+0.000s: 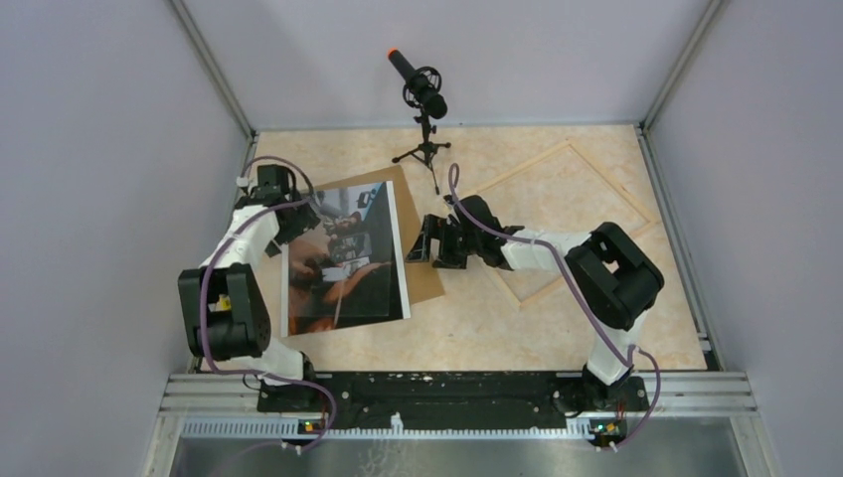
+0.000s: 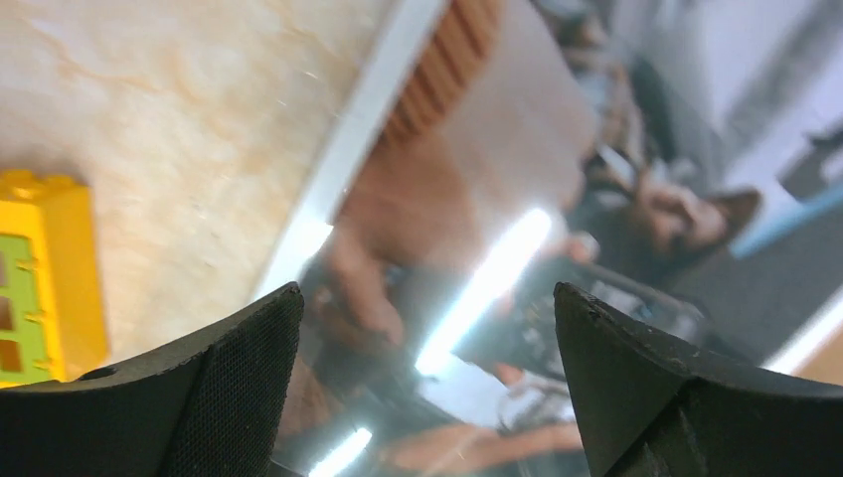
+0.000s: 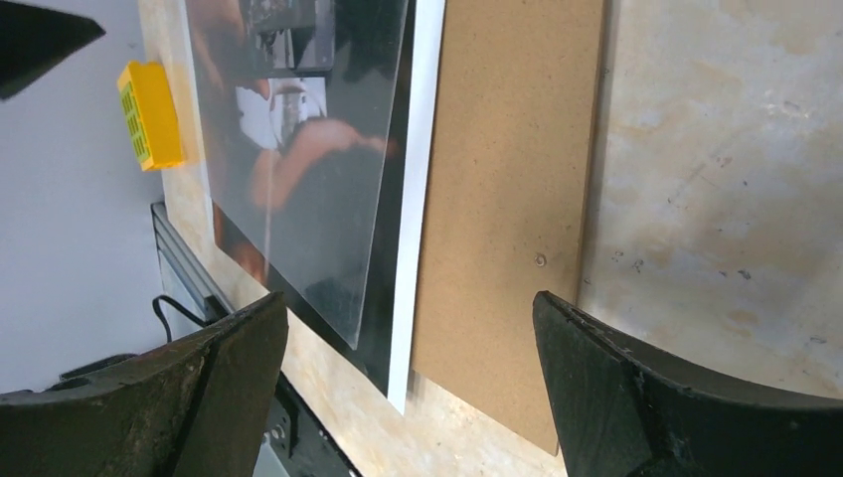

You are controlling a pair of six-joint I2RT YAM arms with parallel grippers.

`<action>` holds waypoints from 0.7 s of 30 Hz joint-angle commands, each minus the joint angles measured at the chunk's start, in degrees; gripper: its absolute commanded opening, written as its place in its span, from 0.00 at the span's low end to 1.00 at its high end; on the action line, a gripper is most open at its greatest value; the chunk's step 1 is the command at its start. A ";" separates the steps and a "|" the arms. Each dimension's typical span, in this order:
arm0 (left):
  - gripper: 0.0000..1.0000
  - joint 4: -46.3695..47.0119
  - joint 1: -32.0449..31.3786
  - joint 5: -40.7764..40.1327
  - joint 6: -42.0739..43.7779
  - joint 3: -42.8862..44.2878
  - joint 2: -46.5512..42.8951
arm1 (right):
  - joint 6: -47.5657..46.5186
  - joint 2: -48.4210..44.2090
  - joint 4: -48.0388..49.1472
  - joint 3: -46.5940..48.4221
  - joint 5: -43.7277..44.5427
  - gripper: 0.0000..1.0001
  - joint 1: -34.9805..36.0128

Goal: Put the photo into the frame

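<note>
The photo (image 1: 343, 263) lies flat, picture side up, on the left of the tabletop (image 1: 497, 338). Its right part rests on a brown board (image 1: 422, 273). The frame (image 1: 519, 170) lies well apart at the far right, and tabletop shows inside it. The left pincer (image 1: 298, 221) hangs spread over the photo's far left corner. The right pincer (image 1: 429, 243), spread too, is by the board's right edge.

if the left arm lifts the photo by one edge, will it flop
Probably floppy: the photo looks sheet-thin, lying flat over the brown board. Likely slippery too, since its glossy face mirrors the lights.
</note>
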 commanded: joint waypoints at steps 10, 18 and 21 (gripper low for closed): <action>0.98 6.74 9.86 1.16 12.93 1.68 9.21 | -2.57 0.65 5.59 -0.97 -7.07 0.92 -3.44; 0.99 6.08 10.93 13.52 9.99 -0.12 15.48 | -1.98 3.86 6.07 0.79 -8.16 0.91 -4.41; 0.98 5.96 11.09 14.67 9.72 -0.69 15.45 | -1.53 4.00 5.97 1.18 -7.56 0.91 -4.43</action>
